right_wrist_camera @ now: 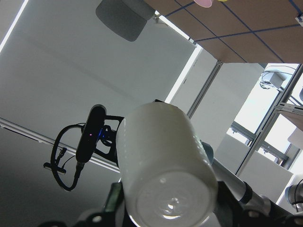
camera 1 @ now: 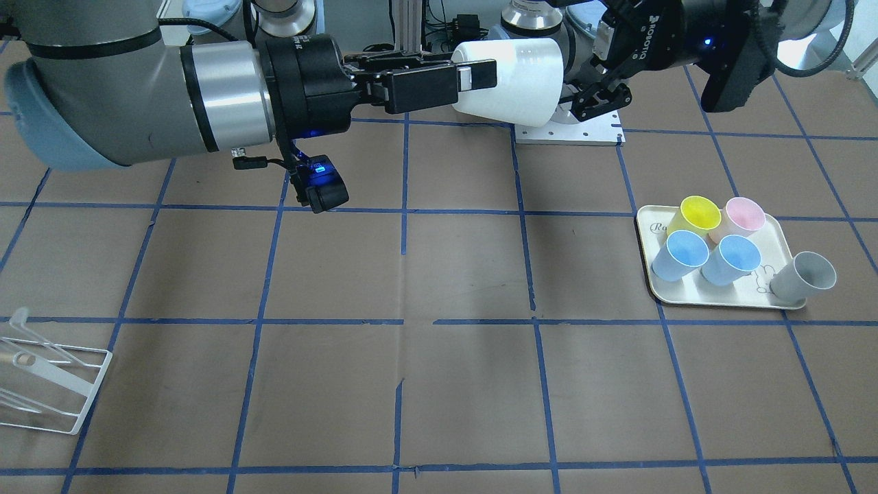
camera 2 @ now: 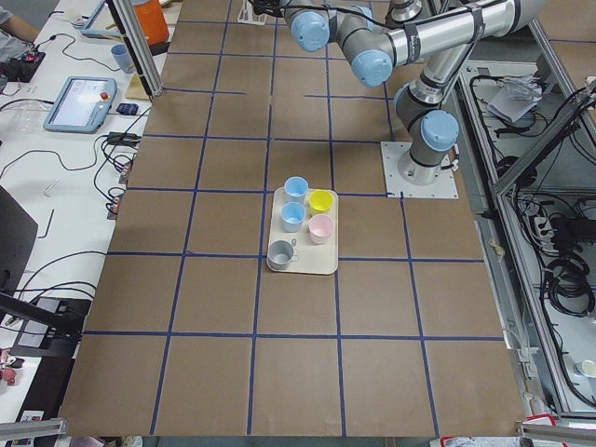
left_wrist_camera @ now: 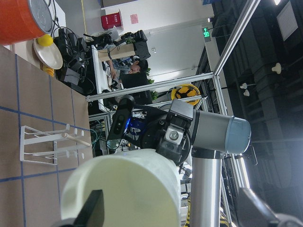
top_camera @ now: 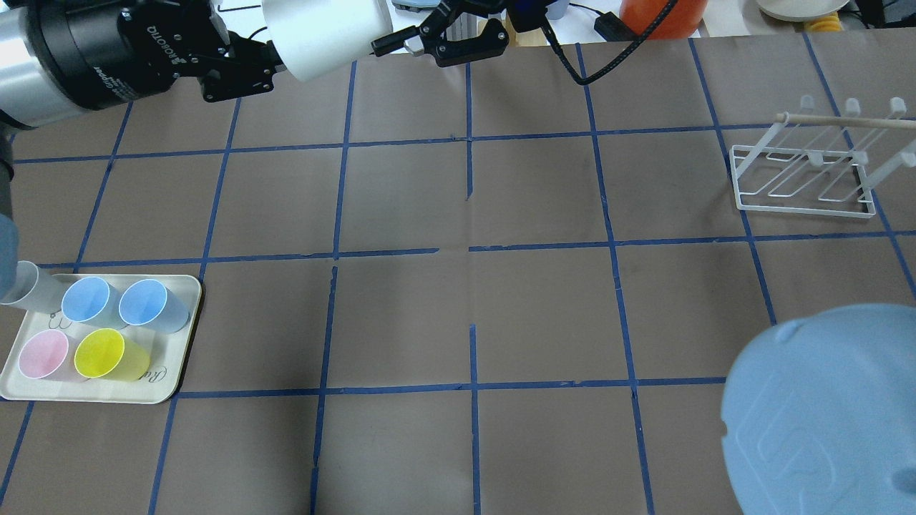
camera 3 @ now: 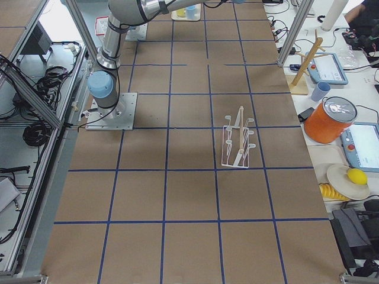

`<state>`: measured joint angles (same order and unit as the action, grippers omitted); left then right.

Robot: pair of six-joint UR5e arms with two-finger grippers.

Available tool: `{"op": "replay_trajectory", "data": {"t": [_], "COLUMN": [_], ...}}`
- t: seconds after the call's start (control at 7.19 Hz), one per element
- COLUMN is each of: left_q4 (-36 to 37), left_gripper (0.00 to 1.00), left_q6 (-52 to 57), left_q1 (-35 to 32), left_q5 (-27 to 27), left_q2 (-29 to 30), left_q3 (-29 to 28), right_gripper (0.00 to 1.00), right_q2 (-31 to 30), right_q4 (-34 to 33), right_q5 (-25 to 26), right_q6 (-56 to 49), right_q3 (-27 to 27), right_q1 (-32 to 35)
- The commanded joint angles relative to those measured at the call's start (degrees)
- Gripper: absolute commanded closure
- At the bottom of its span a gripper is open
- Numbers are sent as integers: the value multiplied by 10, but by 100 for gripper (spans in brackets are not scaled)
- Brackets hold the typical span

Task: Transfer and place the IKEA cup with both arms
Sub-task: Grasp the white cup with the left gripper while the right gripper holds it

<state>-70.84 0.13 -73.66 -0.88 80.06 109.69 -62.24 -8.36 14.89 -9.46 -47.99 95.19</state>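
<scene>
The IKEA cup (camera 1: 511, 79) is white and lies on its side in the air over the table. It also shows in the overhead view (top_camera: 322, 28). My right gripper (camera 1: 477, 75) is shut on its narrow base end; the right wrist view shows the cup's base (right_wrist_camera: 161, 161) between the fingers. My left gripper (camera 1: 593, 62) sits at the cup's wide mouth end with its fingers spread and looks open. In the left wrist view the cup (left_wrist_camera: 128, 189) fills the lower middle.
A cream tray (camera 1: 645, 226) on my left side holds a yellow cup (camera 1: 696, 216), a pale pink cup (camera 1: 744, 214) and two blue cups (camera 1: 682, 252). A grey cup (camera 1: 806, 274) sits at the tray's edge. A white wire rack (camera 1: 48, 377) stands on my right side.
</scene>
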Motion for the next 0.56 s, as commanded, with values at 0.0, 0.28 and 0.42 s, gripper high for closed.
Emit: {"op": "replay_trajectory", "data": {"t": [0.0,0.28,0.42], "left_q4": [9,27,37], "left_gripper": [30,54,95], "left_q6": [0,1,1], "left_q1": [-6,-6,-5], "left_q5": [1,-6,-8], "left_q2": [-1,0,1], "left_q3": [0,-1,-1], "right_gripper": [62,61,60], "right_q2": [-1,-1,-1], "right_q4": [0,0,0], "right_q5": [-1,-2,-2], "right_q6": [2,3,3], "right_q3": [0,0,-1], "right_q1": [1,1,1]}}
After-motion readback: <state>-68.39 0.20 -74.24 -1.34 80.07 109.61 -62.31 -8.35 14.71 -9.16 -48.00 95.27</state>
